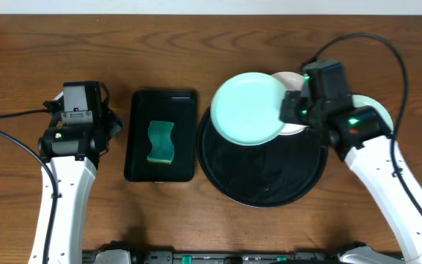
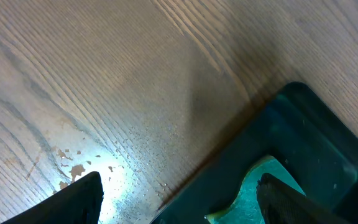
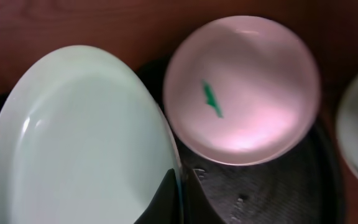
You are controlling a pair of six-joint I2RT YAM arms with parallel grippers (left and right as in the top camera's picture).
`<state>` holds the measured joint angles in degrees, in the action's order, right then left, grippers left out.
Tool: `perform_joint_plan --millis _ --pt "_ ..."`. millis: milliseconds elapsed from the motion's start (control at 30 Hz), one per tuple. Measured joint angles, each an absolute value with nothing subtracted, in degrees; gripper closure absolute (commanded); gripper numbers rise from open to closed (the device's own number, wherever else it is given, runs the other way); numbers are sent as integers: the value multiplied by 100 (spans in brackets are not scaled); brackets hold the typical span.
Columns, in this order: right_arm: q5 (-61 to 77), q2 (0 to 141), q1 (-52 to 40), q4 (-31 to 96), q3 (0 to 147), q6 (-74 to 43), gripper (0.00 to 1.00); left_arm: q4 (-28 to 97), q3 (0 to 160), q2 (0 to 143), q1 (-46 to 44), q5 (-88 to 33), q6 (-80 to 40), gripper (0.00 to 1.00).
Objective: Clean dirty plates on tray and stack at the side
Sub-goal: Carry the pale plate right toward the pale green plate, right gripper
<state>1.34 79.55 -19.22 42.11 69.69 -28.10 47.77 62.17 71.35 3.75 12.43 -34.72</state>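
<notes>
The left gripper hangs open and empty over the tabletop near its left edge, one finger above the small tray. That tray holds one sponge.

Right of it lies the round tray. A mint plate overhangs its far-left rim, and the right gripper is shut on that plate's right edge. The plate looks raised and tilted, with no smear showing. The white plate sits at the tray's far rim, a green smear at its centre. A second mint plate lies off the tray towards the tabletop's right edge, mostly hidden by the arm.

The plates are probably stiff, light and smooth. A rim pinch is the only hold on offer, and it could slip or let the plate swing. They may chip if dropped.

Count: three plates, two trays, one sponge.
</notes>
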Motion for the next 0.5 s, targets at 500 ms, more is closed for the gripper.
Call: perform_joint_plan --millis 500 --pt "40 7900 -296 4945 6969 -2810 99 4777 6217 7135 375 1243 -3472 20"
